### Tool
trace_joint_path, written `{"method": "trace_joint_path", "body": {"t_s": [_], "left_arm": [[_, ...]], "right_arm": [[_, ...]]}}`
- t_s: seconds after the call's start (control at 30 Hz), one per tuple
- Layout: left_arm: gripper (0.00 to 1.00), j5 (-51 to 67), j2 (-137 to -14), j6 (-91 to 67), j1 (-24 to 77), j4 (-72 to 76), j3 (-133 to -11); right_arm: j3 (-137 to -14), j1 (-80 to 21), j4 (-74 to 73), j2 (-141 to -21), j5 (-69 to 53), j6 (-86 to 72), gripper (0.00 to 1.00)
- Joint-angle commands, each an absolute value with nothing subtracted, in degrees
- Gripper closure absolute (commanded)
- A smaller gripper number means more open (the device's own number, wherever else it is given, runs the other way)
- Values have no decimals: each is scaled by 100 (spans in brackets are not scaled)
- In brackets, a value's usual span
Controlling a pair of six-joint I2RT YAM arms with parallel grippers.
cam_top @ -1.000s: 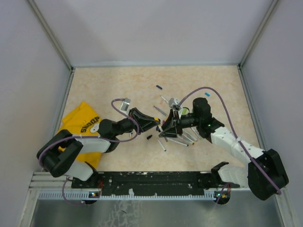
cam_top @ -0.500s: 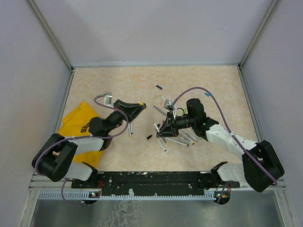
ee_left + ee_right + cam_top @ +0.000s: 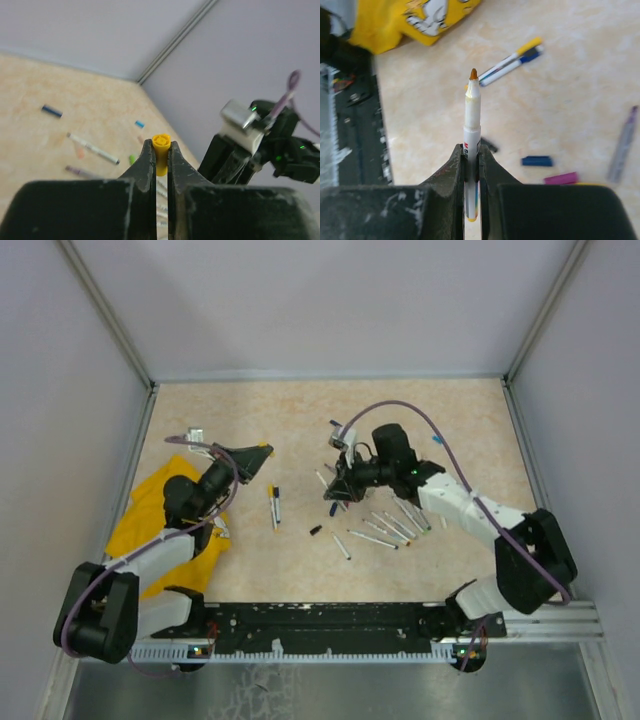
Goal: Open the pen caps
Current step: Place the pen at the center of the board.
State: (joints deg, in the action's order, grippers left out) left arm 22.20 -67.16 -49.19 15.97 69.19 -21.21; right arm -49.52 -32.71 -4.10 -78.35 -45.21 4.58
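**Cap and pen apart, one in each gripper**

The left gripper is pressed together on a yellow cap. The cap stands upright between the fingertips, its open mouth showing just above them. Seen from above, this gripper hangs over the table, well apart from the right one. The cloth lies back along its arm.

The right gripper pinches a pen by its white barrel. The pen runs straight out past the fingertips and ends in a bare orange-brown tip. Its yellow rear end shows low between the fingers. From above, this gripper sits over the middle of the table.

Out beyond the right fingertips two capped pens lie side by side, one yellow-ended and one blue-ended, touching or nearly so. Just right of the jaws lies a blue cap, with a pink cap close beside it. A grey pen lies farther right. A small dark cap peeks out just behind the held barrel.

Ahead of the left fingertips and down on the table lie a dark blue cap, a light blue cap and a white pen. More loose pens fan out on the near side of the right gripper.
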Motion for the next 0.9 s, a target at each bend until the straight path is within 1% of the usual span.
{"method": "trace_joint_path", "body": {"t_s": [0.0,0.13,0.23,0.33,0.53,0.87], "left_arm": [[100,2042,-6631,-4445,1560,3998,-2372],[100,1707,-6591,-4282,1558,2998,-2559],[100,1349,-6506,-4245,1564,2668,-2585],[100,1216,-6416,-4222,1564,2519,-2569],[100,1272,-6241,-4242,1564,2538,-2423],[100,1400,-6162,-4321,1564,2571,-2338]], "right_arm": [[-6227,-3500,-1336,-8750,-2875,1332,100],[-7132,-3700,-1842,-9825,-1929,1444,100],[-7545,-3773,-1960,-10386,-1392,1435,100],[-7957,-3806,-2113,-10899,-1116,1427,100],[-8430,-3841,-2179,-11406,-744,1557,100],[-8812,-3996,-2369,-11861,-679,1699,100]]}}
